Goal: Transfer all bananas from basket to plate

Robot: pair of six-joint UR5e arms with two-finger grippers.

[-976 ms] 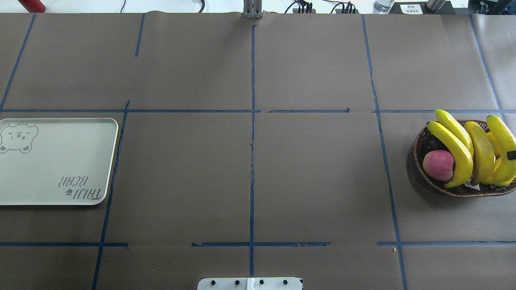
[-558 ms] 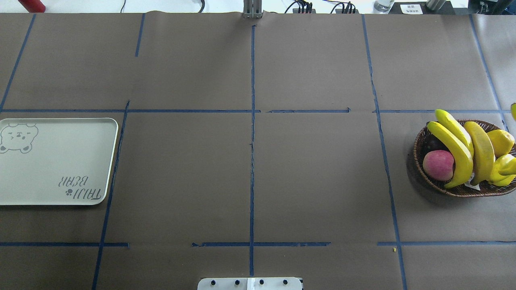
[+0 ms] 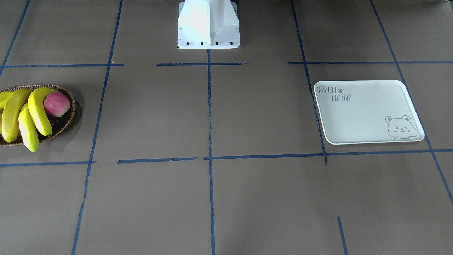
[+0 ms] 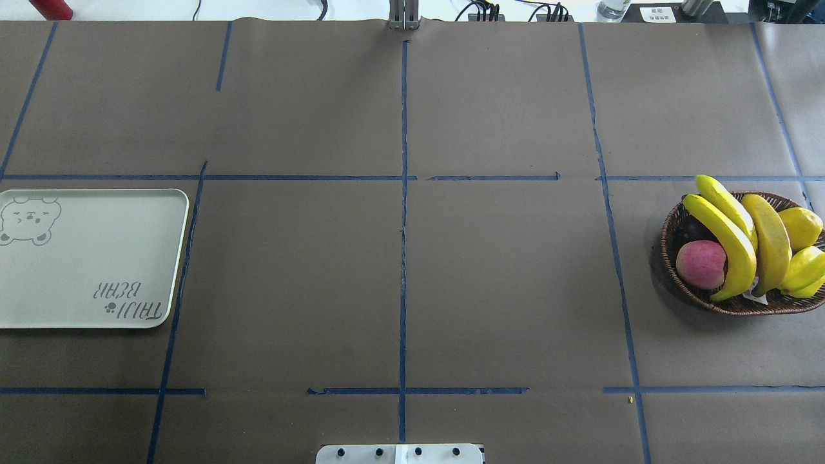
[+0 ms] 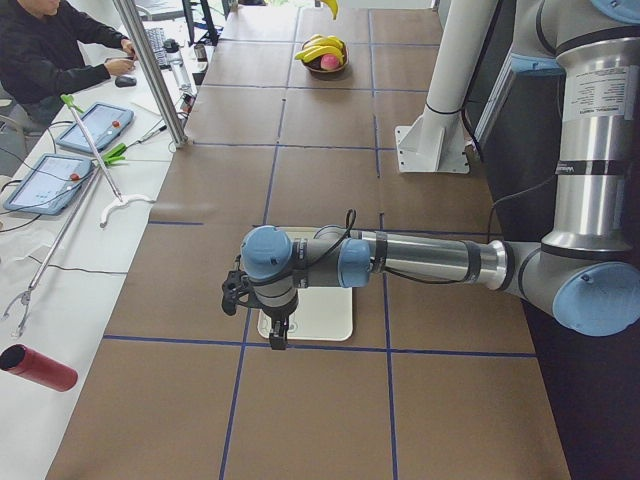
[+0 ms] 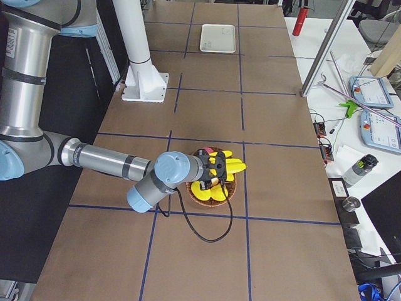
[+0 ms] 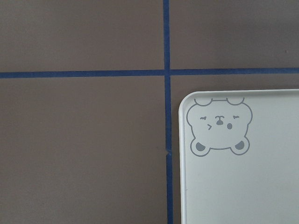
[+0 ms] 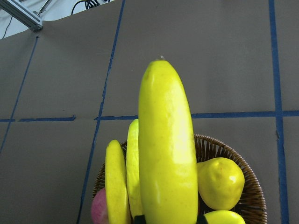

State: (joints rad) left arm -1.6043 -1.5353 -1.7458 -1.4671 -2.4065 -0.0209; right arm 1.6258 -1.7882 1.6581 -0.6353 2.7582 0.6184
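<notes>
The brown wicker basket (image 4: 670, 225) sits at the table's right edge with three bananas (image 4: 735, 238) lying across it. A further banana (image 8: 168, 149) is held nearly level above the basket. My right gripper (image 6: 213, 183) is shut on it, and only dark finger tips show at the bottom of the right wrist view. This banana is outside the overhead view. The pale plate (image 4: 90, 258) with the bear print lies bare at the far left. My left gripper (image 5: 277, 335) hovers over the plate's bear corner (image 7: 219, 128). I cannot tell whether it is open or shut.
A pink-red apple (image 4: 700, 264) and stubby yellow fruit (image 4: 801, 227) share the basket. Blue tape lines cross the brown table cover. The robot's white base (image 3: 208, 24) stands mid-table. A person (image 5: 50, 50), tablets and a red cylinder (image 5: 38, 367) are on the side bench.
The banana at the basket's right side has risen out of the overhead view with my right gripper, uncovering the stubby yellow fruit beneath. Plate and other bananas have not moved.
</notes>
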